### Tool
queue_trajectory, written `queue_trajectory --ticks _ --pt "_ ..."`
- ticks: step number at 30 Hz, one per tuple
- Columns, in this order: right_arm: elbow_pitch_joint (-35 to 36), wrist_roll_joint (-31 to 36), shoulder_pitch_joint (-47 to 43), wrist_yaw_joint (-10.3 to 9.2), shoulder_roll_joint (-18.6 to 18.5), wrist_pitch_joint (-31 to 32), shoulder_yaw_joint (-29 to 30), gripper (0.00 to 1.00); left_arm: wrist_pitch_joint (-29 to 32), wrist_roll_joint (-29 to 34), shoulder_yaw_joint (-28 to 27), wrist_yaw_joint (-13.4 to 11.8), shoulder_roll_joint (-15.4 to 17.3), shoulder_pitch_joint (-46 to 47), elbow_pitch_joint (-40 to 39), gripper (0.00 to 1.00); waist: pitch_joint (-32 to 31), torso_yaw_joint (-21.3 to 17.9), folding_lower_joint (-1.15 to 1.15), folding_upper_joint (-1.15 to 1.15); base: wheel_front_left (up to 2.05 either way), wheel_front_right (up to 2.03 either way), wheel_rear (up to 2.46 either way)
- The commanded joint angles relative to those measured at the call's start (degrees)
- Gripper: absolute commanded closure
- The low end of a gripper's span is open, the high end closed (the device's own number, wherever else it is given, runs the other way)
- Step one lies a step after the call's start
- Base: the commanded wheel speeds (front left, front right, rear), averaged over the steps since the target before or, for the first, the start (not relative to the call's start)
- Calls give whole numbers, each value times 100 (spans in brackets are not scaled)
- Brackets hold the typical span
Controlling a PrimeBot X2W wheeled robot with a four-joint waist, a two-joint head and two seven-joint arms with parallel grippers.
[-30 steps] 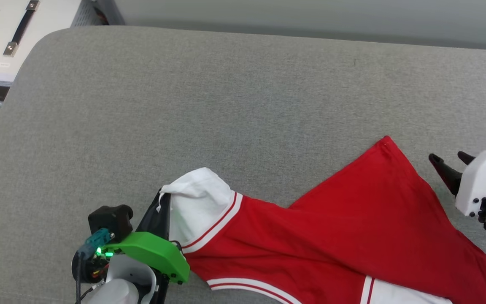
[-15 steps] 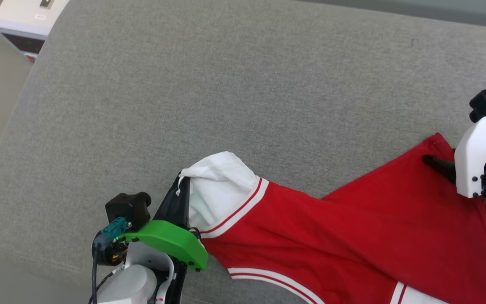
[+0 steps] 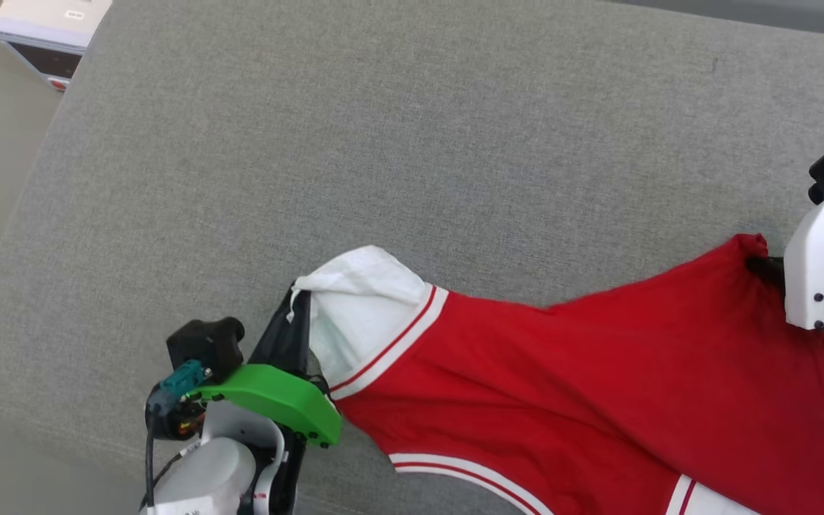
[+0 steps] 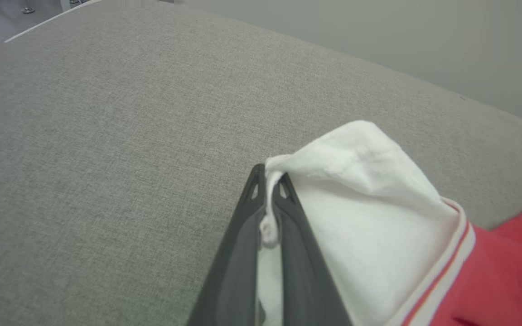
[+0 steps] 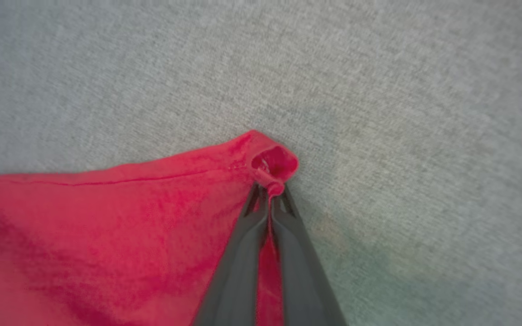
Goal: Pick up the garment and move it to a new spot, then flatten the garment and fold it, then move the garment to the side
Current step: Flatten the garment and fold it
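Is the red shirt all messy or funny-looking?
Yes. The garment lies twisted and bunched on the grey cushion, not flat. The left gripper pinches its white sleeve, the right gripper its red corner, so it sits crooked between them.

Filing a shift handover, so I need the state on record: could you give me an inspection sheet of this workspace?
Surface: grey fabric cushion, rounded corner at left.
Job's things: garment, red with a white sleeve, rumpled, stretched between both grippers; no print visible.
Clutter: nothing seen.
Grippers: left gripper shut on the white sleeve's edge; right gripper shut on a red corner.
Cables: black cable looping at the left wrist.
Surroundings: white unit beside the cushion's far left corner.
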State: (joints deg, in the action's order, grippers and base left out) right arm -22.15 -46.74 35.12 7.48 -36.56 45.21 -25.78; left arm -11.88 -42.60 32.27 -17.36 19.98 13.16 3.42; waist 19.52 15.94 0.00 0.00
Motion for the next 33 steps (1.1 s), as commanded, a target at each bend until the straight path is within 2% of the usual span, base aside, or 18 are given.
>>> queue_trajectory --ticks 1,10,15,24,33 --pt "-139 -29 -95 1 169 -99 -127 100 -43 -16 -81 30 87 161 26 100 -128 -71 0 0 0 0 0" --pt "-483 192 361 1 381 -1198 365 100 290 33 -270 239 498 960 83 100 -609 -449 0 0 0 0 0" --pt "-873 483 732 1 661 -1802 579 100 587 51 -379 482 596 2007 544 100 -879 -849 0 0 0 0 0" --pt "-1560 850 1706 1 1074 -2422 744 100 798 185 -340 871 405 3683 2019 100 -1021 -1359 0 0 0 0 0" --pt "-2188 1137 3219 1 1294 -3122 983 100 591 549 -222 1138 53 5605 3586 100 -782 -1506 0 0 0 0 0"
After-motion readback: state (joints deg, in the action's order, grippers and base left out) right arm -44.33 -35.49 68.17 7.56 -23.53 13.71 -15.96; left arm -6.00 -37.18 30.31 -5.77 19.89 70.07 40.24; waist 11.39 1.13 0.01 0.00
